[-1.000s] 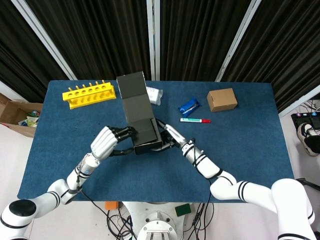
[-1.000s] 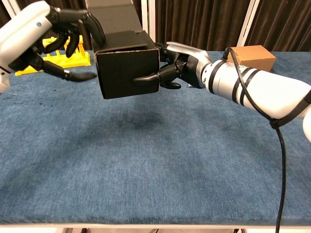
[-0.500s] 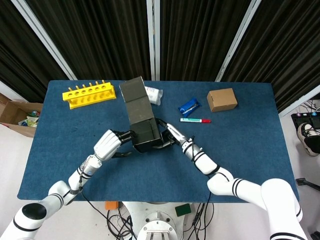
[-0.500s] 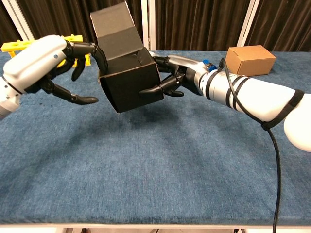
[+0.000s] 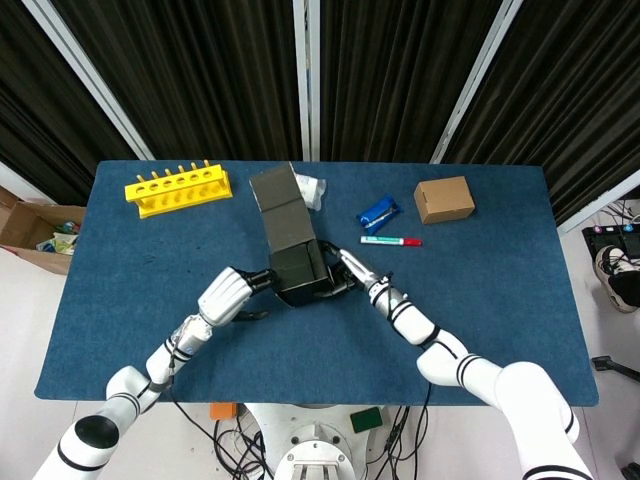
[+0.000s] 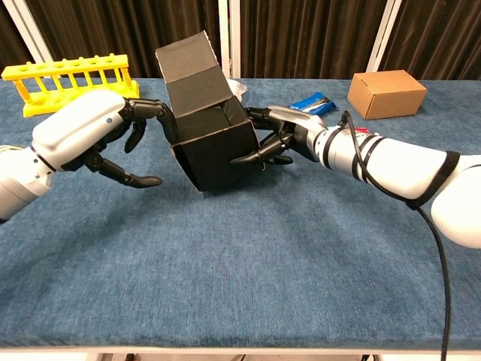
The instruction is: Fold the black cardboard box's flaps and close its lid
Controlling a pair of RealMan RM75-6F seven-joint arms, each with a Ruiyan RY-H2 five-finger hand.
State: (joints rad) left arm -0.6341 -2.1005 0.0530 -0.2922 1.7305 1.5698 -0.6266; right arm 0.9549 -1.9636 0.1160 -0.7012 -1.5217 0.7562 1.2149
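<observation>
The black cardboard box (image 5: 298, 266) (image 6: 216, 152) is tilted at the table's middle, its mouth open and its lid (image 5: 276, 194) (image 6: 192, 70) standing up behind. My right hand (image 5: 349, 275) (image 6: 282, 140) grips the box's right side, thumb on the front face. On the other side my left hand (image 5: 229, 296) (image 6: 89, 138) has its fingertips (image 6: 161, 113) against the box's upper left edge, with the thumb spread below and clear of the box. I cannot tell whether the box's lower edge touches the blue cloth.
A yellow tube rack (image 5: 178, 187) (image 6: 64, 78) stands at the back left. A white item (image 5: 313, 189) lies behind the lid. To the right lie a blue packet (image 5: 379, 212) (image 6: 312, 103), a marker pen (image 5: 390, 241) and a small brown box (image 5: 444, 199) (image 6: 387, 93).
Both hands have come down with the box. It has dropped from mid-air towards the cloth and tipped, so its open mouth now shows from the front.
</observation>
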